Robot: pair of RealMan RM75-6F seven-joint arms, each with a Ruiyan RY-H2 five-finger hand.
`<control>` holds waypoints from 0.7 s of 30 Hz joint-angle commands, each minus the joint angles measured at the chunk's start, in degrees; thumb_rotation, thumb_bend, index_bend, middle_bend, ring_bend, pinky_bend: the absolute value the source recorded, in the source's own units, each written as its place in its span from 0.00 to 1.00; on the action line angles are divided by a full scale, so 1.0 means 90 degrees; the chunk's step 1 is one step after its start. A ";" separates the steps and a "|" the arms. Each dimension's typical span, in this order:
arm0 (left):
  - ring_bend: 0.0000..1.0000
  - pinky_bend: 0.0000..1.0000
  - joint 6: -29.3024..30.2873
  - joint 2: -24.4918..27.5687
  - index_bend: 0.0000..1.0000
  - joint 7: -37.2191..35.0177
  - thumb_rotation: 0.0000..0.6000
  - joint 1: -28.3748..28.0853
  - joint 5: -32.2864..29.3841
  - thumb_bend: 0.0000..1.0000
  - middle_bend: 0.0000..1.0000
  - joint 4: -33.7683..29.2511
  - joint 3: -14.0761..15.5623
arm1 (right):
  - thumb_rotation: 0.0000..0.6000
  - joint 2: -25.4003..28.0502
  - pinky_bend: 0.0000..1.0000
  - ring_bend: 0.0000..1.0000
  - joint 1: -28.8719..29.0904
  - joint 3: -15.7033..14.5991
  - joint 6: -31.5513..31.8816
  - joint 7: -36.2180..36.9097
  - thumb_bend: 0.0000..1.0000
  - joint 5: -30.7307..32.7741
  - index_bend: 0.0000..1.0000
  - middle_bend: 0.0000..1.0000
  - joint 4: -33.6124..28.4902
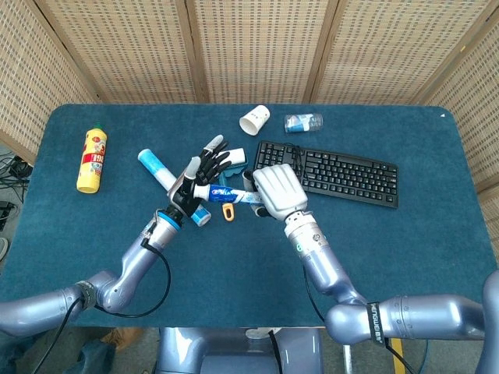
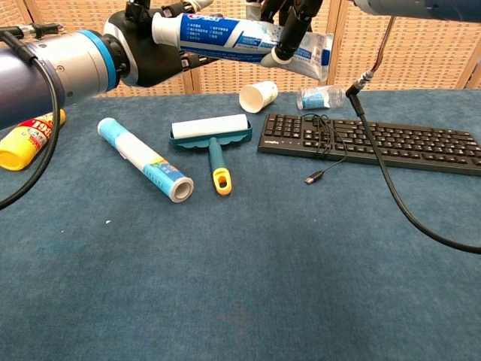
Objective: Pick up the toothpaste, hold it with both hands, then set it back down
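Holding the toothpaste (image 2: 244,39) aloft in the right hand alone, well above the desk (image 2: 248,278).

Fingers (image 2: 288,34) of the right hand (image 1: 274,191) are curling around the tube's crimped right end, while the left hand (image 1: 196,181) is open at the capped left end with its fingers (image 1: 212,156) spread past the tube. Just below and behind the tube, a teal lint roller (image 2: 212,143) and a blue-and-white cylinder (image 2: 144,159) are lying on the blue desk; a black keyboard (image 2: 372,141) is sitting to the right with its cable (image 2: 409,203) trailing near. A paper cup (image 2: 258,96) and a small plastic bottle (image 2: 322,98) are lying at the far side, and a yellow bottle (image 1: 92,159) is resting far left.
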 commanded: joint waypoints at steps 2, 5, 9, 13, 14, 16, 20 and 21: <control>0.00 0.00 0.0007 -0.0127 0.00 0.0707 0.32 -0.0138 -0.0513 0.00 0.00 -0.0143 -0.0123 | 1.00 -0.0021 0.65 0.58 0.0023 0.0011 0.0021 -0.0082 0.71 0.0006 0.71 0.67 -0.0030; 0.00 0.00 -0.0048 -0.0153 0.00 0.1175 0.31 -0.0220 -0.0827 0.00 0.00 -0.0200 -0.0153 | 1.00 -0.0040 0.65 0.58 0.0033 0.0017 0.0031 -0.0131 0.71 -0.0016 0.71 0.67 -0.0044; 0.00 0.00 -0.0095 -0.0160 0.00 0.1762 0.31 -0.0341 -0.1069 0.00 0.00 -0.0269 -0.0166 | 1.00 -0.0063 0.65 0.58 0.0053 0.0024 0.0041 -0.0197 0.71 -0.0056 0.71 0.67 -0.0062; 0.00 0.00 -0.0135 -0.0160 0.00 0.2400 0.32 -0.0495 -0.1329 0.00 0.00 -0.0302 -0.0155 | 1.00 -0.0092 0.65 0.58 0.0072 0.0059 0.0046 -0.0224 0.71 -0.0059 0.71 0.67 -0.0084; 0.00 0.00 -0.0133 -0.0162 0.00 0.2587 0.32 -0.0543 -0.1426 0.00 0.00 -0.0313 -0.0150 | 1.00 -0.0099 0.65 0.58 0.0076 0.0063 0.0049 -0.0231 0.71 -0.0064 0.71 0.67 -0.0088; 0.00 0.00 -0.0122 -0.0156 0.00 0.2836 0.32 -0.0600 -0.1587 0.00 0.00 -0.0357 -0.0163 | 1.00 -0.0110 0.66 0.58 0.0080 0.0077 0.0059 -0.0237 0.71 -0.0080 0.71 0.67 -0.0100; 0.00 0.00 -0.0101 -0.0154 0.00 0.3358 0.33 -0.0698 -0.1888 0.00 0.00 -0.0414 -0.0159 | 1.00 -0.0124 0.66 0.58 0.0063 0.0103 0.0076 -0.0211 0.71 -0.0112 0.71 0.67 -0.0133; 0.00 0.00 -0.0103 -0.0154 0.00 0.3477 0.33 -0.0720 -0.1952 0.00 0.00 -0.0411 -0.0146 | 1.00 -0.0121 0.66 0.58 0.0058 0.0104 0.0065 -0.0206 0.71 -0.0113 0.71 0.67 -0.0138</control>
